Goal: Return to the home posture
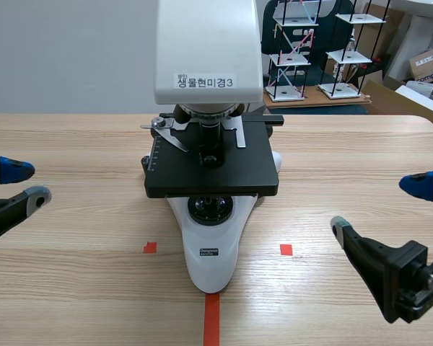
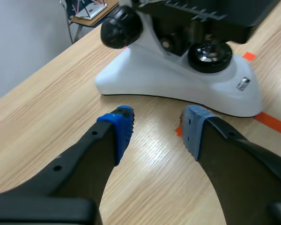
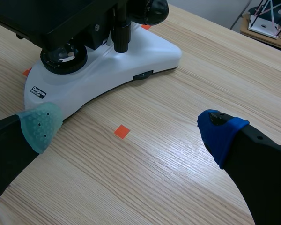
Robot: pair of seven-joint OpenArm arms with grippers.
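left gripper [image 1: 27, 184]: was low at the left side of the table [image 1: 79, 288], well apart from the microscope; its claw was spread, with nothing between the blue pad [image 2: 119, 126] and the grey one.
left gripper's outlook: the microscope's white base [image 2: 178, 86] lay just ahead of the spread fingers, with a black focus knob [image 2: 121, 27] at its side.
right gripper [image 1: 379, 207]: was low at the right side of the table, clear of the microscope; its claw was spread wide and held nothing.
right gripper's pads: one grey-green [image 3: 40, 124], one blue [image 3: 220, 133], with a small orange-red tape square [image 3: 122, 131] on the wood between them.
microscope [image 1: 213, 169]: stood upright at the table's middle between the two grippers, its black stage over the white base, and a Korean label on its head.
tape line [image 1: 211, 317]: ran from the base's front tip toward the robot.
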